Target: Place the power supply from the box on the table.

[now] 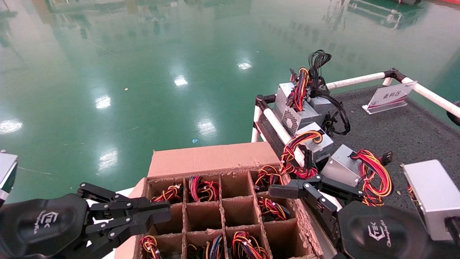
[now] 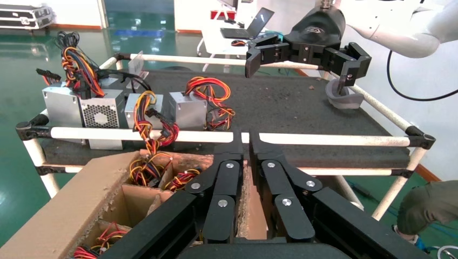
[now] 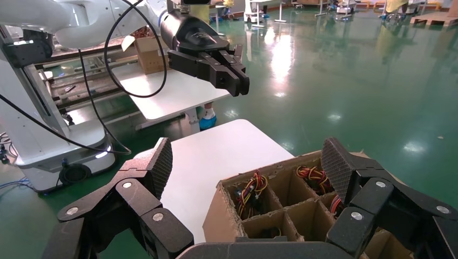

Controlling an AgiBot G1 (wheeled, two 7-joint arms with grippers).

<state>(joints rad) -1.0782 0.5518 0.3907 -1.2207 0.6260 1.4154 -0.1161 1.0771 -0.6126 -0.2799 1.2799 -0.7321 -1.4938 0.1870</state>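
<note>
Right gripper [image 1: 305, 189] spread, empty | over box [image 1: 215, 158] edge | power supply [image 1: 343, 169] beside

- A factory or workshop hall: glossy green floor [image 1: 143, 72] reflecting ceiling lights.
- Pipe-railed table [image 1: 395, 122] beside a worn carton [image 1: 212, 158] of wired units.
- Workbenches stand far off.

Open from above: several bare square cells in the brown cardboard divider box [image 1: 230, 201], others plugged by looped red-yellow wire bundles [image 1: 203, 187]. Crowded with silver-grey metal power supplies [image 1: 343, 167] along the near-left edge of the dark grey matted table [image 1: 406, 129]; bare matting farther right.
</note>
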